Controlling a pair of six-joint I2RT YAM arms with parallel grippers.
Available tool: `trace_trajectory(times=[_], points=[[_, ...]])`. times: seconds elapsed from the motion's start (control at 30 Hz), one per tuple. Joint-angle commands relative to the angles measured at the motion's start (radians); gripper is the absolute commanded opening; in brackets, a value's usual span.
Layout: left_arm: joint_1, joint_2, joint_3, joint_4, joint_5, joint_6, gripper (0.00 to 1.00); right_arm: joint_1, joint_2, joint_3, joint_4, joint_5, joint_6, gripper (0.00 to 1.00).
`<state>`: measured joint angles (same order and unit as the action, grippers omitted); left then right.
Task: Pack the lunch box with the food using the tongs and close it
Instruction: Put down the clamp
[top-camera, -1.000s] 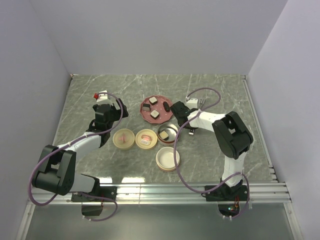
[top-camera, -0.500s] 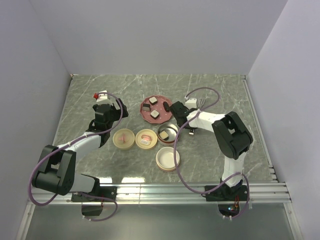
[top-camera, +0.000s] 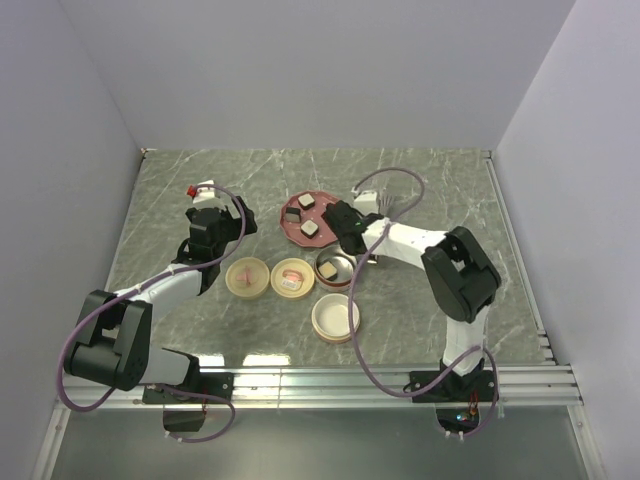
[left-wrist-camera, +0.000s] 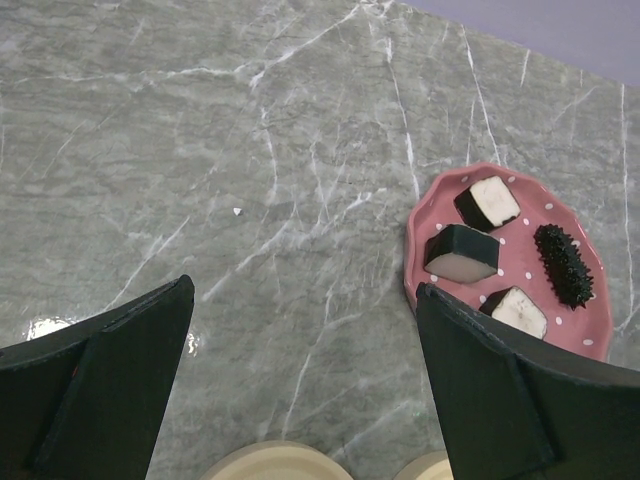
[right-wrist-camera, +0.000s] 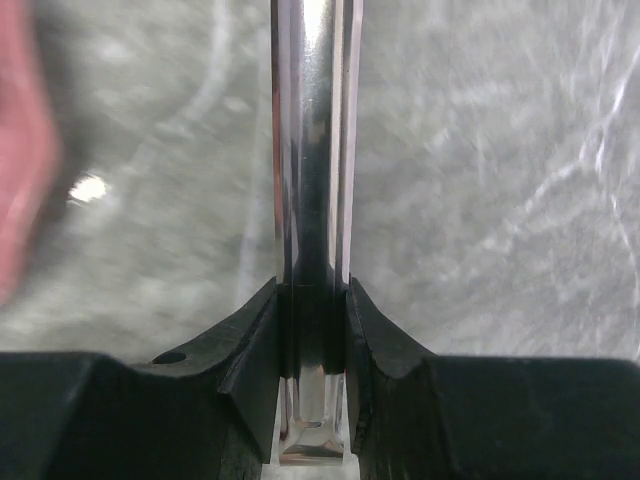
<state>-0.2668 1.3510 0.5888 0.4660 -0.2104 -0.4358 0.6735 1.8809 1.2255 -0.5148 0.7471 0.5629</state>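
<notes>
My right gripper (right-wrist-camera: 312, 330) is shut on the silvery tongs (right-wrist-camera: 310, 150), which run straight out from between its fingers. In the top view that gripper (top-camera: 345, 222) sits at the right edge of the pink plate (top-camera: 296, 232). Three blocks of food (left-wrist-camera: 462, 253) lie on the plate (left-wrist-camera: 590, 340) beside a dark spiky piece (left-wrist-camera: 563, 263). Another block (top-camera: 327, 268) lies inside the round lunch box (top-camera: 343, 261) just below the plate. My left gripper (left-wrist-camera: 300, 400) hangs open over bare table left of the plate, holding nothing.
Two cream lids with pink-red knobs (top-camera: 248, 277) (top-camera: 293, 276) lie left of the lunch box. A cream bowl (top-camera: 336, 317) stands nearer the arms. Grey walls enclose the marble table (top-camera: 440, 190), and a metal rail (top-camera: 380, 378) runs along its near edge.
My right gripper has moved a little left and up with the tongs, by the plate's right edge. The left arm has stayed put.
</notes>
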Motion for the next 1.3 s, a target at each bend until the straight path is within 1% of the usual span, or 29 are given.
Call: trace_trajectory(times=[0.0, 0.07, 0.17, 0.27, 0.37, 0.53, 0.67, 0.93, 0.97, 1.0, 1.07, 1.1, 1.17, 1.2, 1.27], points=[[0.006, -0.033, 0.005, 0.04, 0.016, -0.012, 1.0, 0.04, 0.085, 0.126, -0.079, 0.119, 0.006, 0.0], [0.006, -0.036, 0.003, 0.042, 0.017, -0.014, 0.99, 0.049, 0.142, 0.181, -0.138, 0.144, 0.012, 0.0], [0.008, -0.043, -0.001, 0.043, 0.014, -0.015, 0.99, 0.051, 0.179, 0.209, -0.223, 0.213, 0.057, 0.0], [0.008, -0.05, -0.006, 0.049, 0.022, -0.015, 1.0, 0.046, 0.158, 0.201, -0.269, 0.267, 0.089, 0.0], [0.009, -0.049, -0.006, 0.049, 0.023, -0.015, 1.0, 0.041, 0.147, 0.209, -0.297, 0.294, 0.08, 0.0], [0.009, -0.055, -0.009, 0.046, 0.025, -0.014, 0.99, 0.005, 0.214, 0.27, -0.359, 0.298, 0.028, 0.0], [0.011, -0.058, -0.009, 0.046, 0.023, -0.017, 0.99, -0.026, 0.247, 0.258, -0.338, 0.259, -0.001, 0.0], [0.011, -0.044, -0.001, 0.042, 0.023, -0.017, 0.99, -0.06, 0.233, 0.22, -0.254, 0.18, -0.07, 0.0], [0.012, -0.043, -0.001, 0.042, 0.022, -0.017, 0.99, -0.063, 0.231, 0.216, -0.237, 0.163, -0.083, 0.01], [0.011, -0.044, -0.001, 0.042, 0.02, -0.015, 1.0, -0.061, 0.23, 0.213, -0.223, 0.132, -0.101, 0.07], [0.012, -0.043, -0.001, 0.04, 0.02, -0.018, 1.0, -0.063, 0.227, 0.213, -0.192, 0.11, -0.124, 0.11], [0.011, -0.043, -0.001, 0.04, 0.019, -0.018, 1.0, -0.061, 0.231, 0.218, -0.192, 0.104, -0.121, 0.2], [0.011, -0.041, 0.0, 0.04, 0.019, -0.018, 1.0, -0.061, 0.248, 0.239, -0.208, 0.109, -0.121, 0.26], [0.012, -0.039, 0.0, 0.04, 0.019, -0.018, 0.99, -0.061, 0.256, 0.246, -0.212, 0.11, -0.123, 0.33], [0.012, -0.036, 0.002, 0.042, 0.02, -0.018, 0.99, -0.061, 0.27, 0.262, -0.223, 0.112, -0.123, 0.4]])
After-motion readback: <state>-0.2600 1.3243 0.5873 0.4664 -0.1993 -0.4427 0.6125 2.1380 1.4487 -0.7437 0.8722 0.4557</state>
